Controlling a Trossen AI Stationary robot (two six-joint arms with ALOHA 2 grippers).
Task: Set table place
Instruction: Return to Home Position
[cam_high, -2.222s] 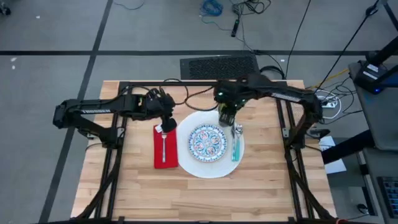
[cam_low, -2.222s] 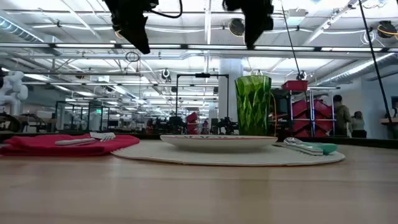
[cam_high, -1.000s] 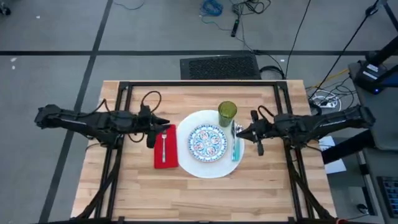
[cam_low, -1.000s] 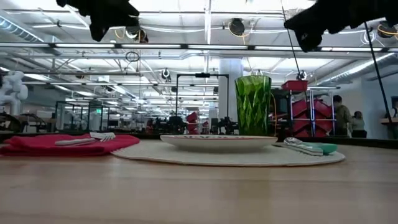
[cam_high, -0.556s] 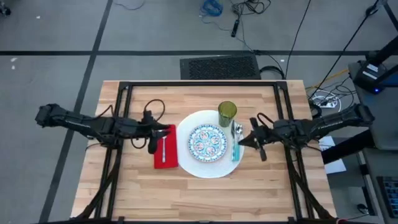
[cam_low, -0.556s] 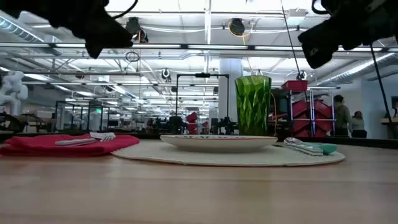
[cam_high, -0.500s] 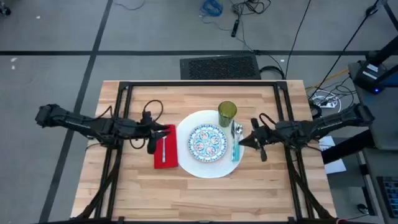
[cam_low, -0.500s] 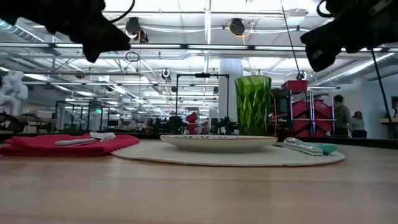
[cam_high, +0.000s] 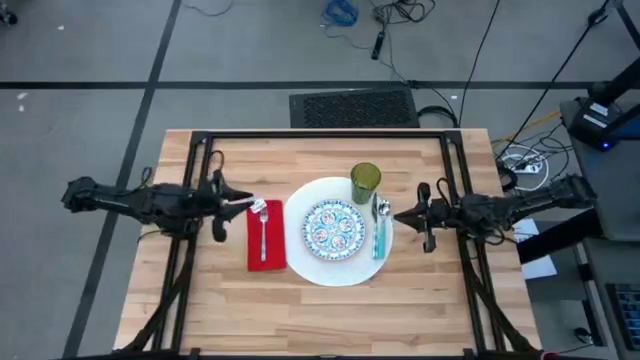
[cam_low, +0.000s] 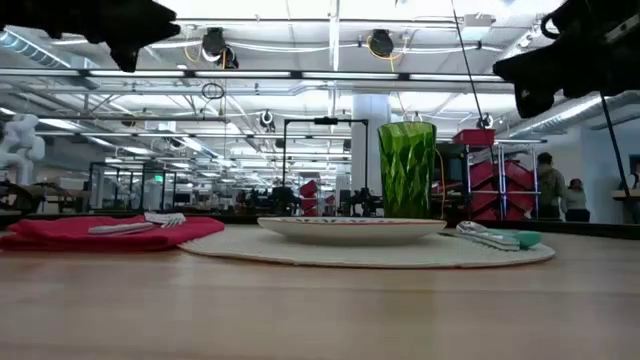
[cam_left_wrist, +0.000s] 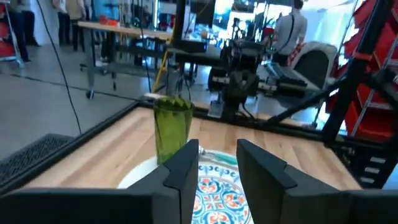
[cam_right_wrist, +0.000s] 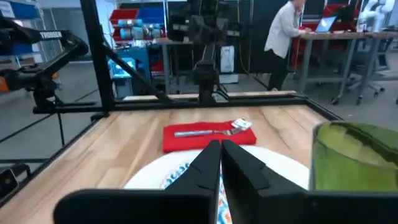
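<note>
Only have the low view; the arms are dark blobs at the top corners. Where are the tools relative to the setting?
Observer: High view: the left tool is by the red napkin's far-left corner. The right tool is just right of the spoon. Both point inward.
Operator: Either holding anything?
Observer: No. The left wrist view shows its fingers apart and empty. The right wrist view shows its fingers closed together with nothing between.
Operator: Tumbler placement?
Observer: From above, the tumbler stands at the white mat's far-right rim, beyond the patterned plate.
</note>
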